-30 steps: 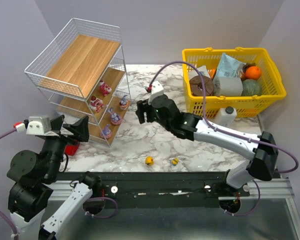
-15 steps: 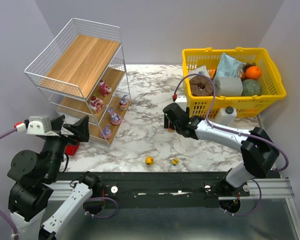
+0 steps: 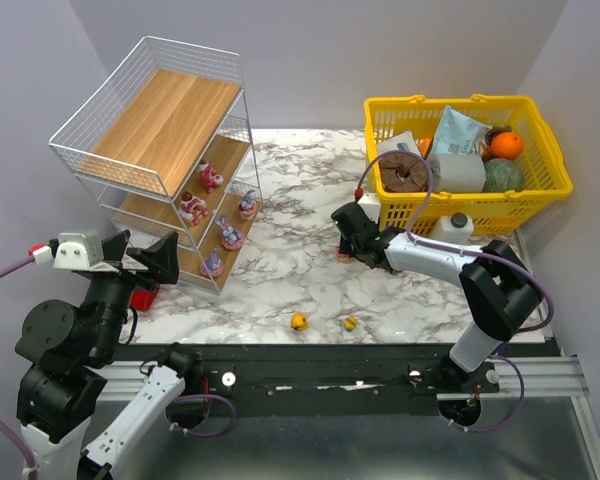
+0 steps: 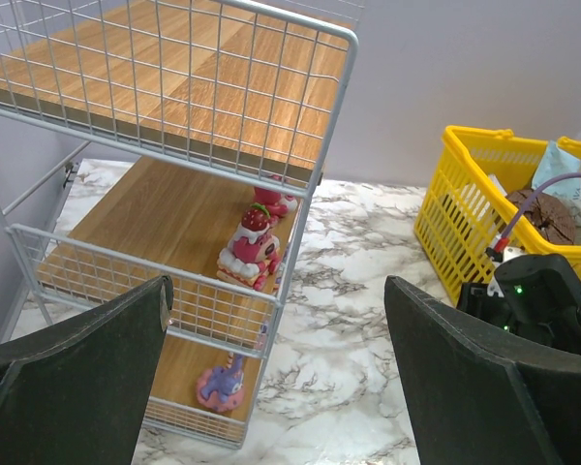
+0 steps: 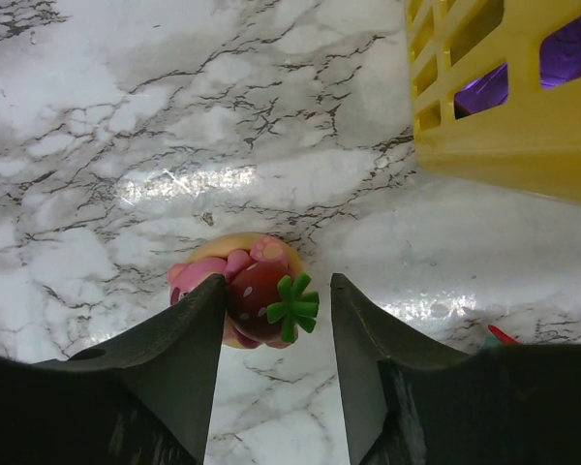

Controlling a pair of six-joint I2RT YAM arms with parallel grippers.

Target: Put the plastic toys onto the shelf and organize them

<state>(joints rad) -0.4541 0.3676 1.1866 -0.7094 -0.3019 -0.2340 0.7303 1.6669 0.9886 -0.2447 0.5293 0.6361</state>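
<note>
Your right gripper (image 5: 276,288) is down over one toy (image 5: 255,302) on the marble table (image 5: 126,116). Its jaws are spread and stand on either side of the figure. A strip of marble shows between the toy's green leaf and the finger on the right of the frame, so nothing is pinched. In the right wrist view the toy sits low in the middle of the frame: a pink figure carrying a red strawberry with a green leaf top, on a pale round base. The yellow basket (image 5: 523,145) fills the upper right corner.

The overhead view hides nearly all of that. It shows you only a pink sliver under the gripper, right of centre and just left of the basket. It does show the other toys: a yellow duck (image 3: 298,321) and a second duck (image 3: 350,323) low in the middle of the frame, near the table's front edge. Five shelved figures (image 3: 229,234) stand on the two lower boards of the shelf (image 3: 165,120) at upper left.

Your left gripper (image 4: 276,286) hangs in front of that shelf with its jaws wide apart. Only its wrist view shows the shelved toys closely: a strawberry-topped pink piece (image 4: 255,254) on the middle board, and a purple figure (image 4: 223,373) on a pink base on the lowest.
</note>
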